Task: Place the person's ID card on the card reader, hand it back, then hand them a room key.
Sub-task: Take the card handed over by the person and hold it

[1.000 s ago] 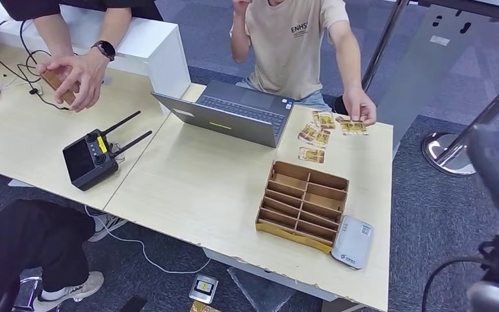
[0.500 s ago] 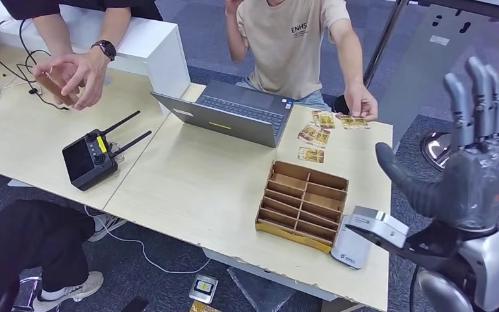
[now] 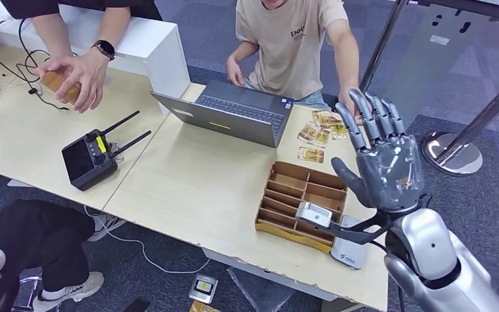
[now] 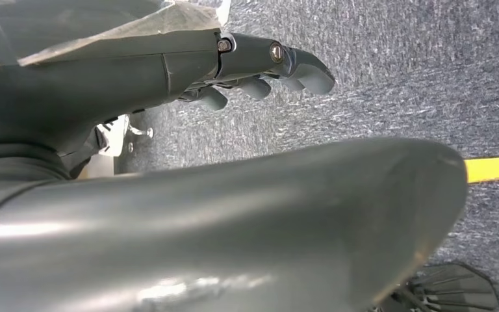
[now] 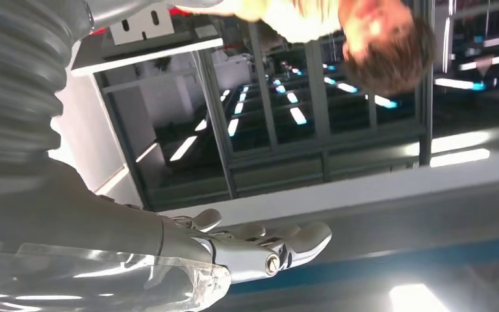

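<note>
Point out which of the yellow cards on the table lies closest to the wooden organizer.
The lone yellow card just behind the wooden organizer. It lies apart, nearest the tray's back edge; the other cards cluster farther back, by the seated person's hand.

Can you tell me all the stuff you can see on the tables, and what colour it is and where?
laptop: one, grey, open, table's far middle
wooden organiser: one, brown, near edge, beside the card reader
card reader: one, pale grey, near right corner
cards: several, yellow-brown, far right, before the seated person
remote controller: one, black with antennas, left table
wooden block: one, brown, under a person's hand
right hand: raised, fingers spread, holding nothing
left hand: hanging over grey carpet
</note>
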Controlling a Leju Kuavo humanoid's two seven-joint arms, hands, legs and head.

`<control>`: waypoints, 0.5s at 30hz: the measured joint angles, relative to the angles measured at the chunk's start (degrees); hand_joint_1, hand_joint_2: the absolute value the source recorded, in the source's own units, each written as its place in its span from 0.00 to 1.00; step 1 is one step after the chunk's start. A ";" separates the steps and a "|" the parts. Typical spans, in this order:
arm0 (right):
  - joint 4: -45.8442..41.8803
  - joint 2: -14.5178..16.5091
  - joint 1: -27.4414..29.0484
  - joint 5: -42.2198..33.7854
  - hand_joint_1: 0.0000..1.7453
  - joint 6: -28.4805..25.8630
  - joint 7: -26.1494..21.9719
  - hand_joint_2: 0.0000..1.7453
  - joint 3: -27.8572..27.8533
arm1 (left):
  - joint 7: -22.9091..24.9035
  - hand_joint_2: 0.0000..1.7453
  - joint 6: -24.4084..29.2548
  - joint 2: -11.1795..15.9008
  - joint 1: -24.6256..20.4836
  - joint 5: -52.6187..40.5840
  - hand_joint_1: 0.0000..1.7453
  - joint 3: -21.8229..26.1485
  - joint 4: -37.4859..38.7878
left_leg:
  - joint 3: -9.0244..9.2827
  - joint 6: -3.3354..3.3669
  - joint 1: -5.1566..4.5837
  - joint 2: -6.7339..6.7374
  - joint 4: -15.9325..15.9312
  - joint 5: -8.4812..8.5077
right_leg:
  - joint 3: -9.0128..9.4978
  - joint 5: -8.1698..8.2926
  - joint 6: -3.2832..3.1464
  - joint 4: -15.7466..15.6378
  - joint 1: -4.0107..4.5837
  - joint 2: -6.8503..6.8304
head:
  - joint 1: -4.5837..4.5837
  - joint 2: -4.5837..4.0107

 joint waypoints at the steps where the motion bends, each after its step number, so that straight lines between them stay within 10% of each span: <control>1: 1.10 0.02 -0.35 0.19 0.00 -0.12 0.05 1.00 0.61 | -0.09 0.00 -0.02 -0.02 0.00 -0.04 0.00 -0.11 0.00 | 0.00 0.00 0.00 0.00 0.00 0.00 | 0.00 0.00 0.00 0.00 0.00 0.00 | 0.00 0.00; 14: 12.82 0.16 -3.03 3.05 0.00 -2.10 1.35 1.00 5.37 | -0.73 0.00 -0.05 -0.26 0.01 -0.20 0.00 -1.02 0.00 | 0.00 -0.01 0.00 0.01 0.01 -0.01 | -0.01 0.00 0.00 0.00 0.00 0.01 | 0.00 0.00; 15: 13.55 0.17 -3.06 3.07 0.14 -2.48 1.50 1.00 5.62 | -0.74 0.00 -0.05 -0.28 0.01 -0.20 0.00 -1.03 0.00 | 0.00 -0.01 0.00 0.01 0.01 -0.01 | -0.01 0.00 0.00 0.00 0.00 0.01 | 0.01 0.00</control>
